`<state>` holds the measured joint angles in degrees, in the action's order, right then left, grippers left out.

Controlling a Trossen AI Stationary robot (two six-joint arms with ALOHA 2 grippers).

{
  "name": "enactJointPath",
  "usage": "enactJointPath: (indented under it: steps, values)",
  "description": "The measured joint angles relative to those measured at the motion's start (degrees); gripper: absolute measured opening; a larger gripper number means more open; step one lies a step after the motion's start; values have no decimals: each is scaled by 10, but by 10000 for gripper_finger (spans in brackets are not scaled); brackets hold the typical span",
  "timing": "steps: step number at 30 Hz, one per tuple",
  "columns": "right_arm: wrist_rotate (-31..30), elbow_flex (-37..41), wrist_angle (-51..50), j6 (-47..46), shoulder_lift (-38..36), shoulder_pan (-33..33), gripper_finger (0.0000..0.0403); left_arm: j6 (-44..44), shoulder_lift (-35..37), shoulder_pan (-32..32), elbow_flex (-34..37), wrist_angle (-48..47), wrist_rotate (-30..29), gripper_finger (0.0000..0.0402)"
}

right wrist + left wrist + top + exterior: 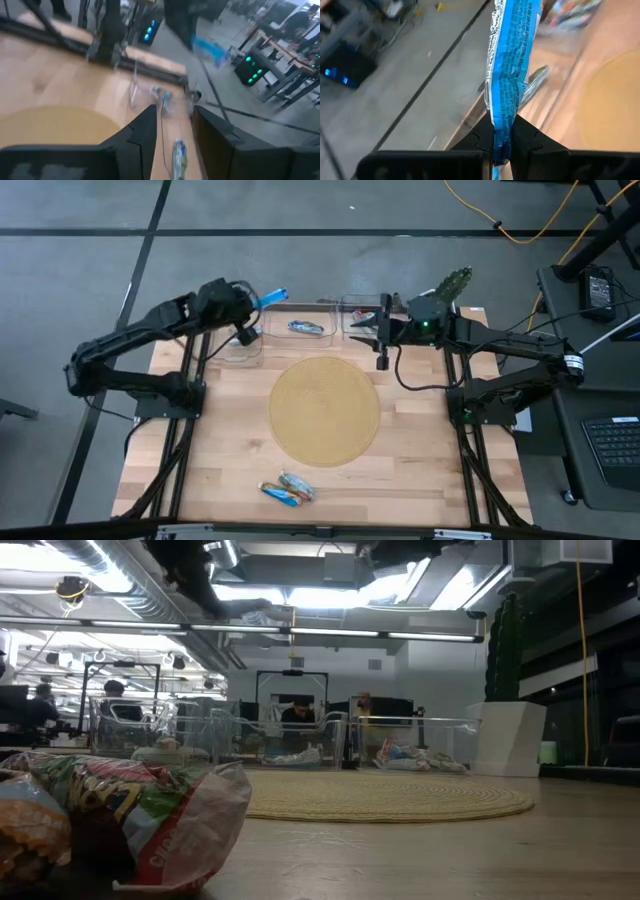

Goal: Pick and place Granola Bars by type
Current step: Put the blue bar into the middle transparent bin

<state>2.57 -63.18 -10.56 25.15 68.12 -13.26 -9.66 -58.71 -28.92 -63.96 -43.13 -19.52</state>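
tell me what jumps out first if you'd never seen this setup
The left gripper is shut on a blue granola bar, holding it up over the table's far left corner by the clear bins. In the table's middle lies the round tan mat, and two more bars lie near the front edge. The right gripper hangs over the far right bin with nothing between its fingers.

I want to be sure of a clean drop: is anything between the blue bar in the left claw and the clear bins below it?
Nothing visible does. The left claw is shut on the blue bar, held in the air above the clear bins at the table's far edge, whose tops are open.
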Motion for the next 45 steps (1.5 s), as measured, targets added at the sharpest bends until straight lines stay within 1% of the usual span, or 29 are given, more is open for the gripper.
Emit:
enactJointPath:
  steps: [4, 9, 14, 21, 24, 29, 35, 40, 45]
  values:
    - [0, 0, 39, -39, 2, -5, 131, -1, -50, -55, 0, 12, 12, 20]
    - [-1, 0, 33, -56, 2, -22, 131, -17, -113, -98, 1, 77, 81, 20]
    - [0, 0, 24, -56, 3, -40, 131, -52, -180, -120, 1, 141, 117, 20]
    - [0, 0, 22, -55, 3, -55, 131, -60, -272, -140, 1, 151, 172, 20]
    - [0, 0, 13, -55, 3, -59, 131, -65, -302, -140, 1, 153, 183, 20]
    - [0, 0, 9, -54, 3, -65, 131, -70, -328, -135, 0, 166, 211, 20]
    - [0, 0, 8, -53, 3, -75, 131, -70, -343, -135, 0, 168, 212, 20]
    - [0, 0, 8, -53, 3, -84, 131, -71, -359, -132, 0, 170, 236, 20]
    - [0, 0, 8, -54, 3, -88, 131, -72, -377, -127, 0, 183, 240, 20]
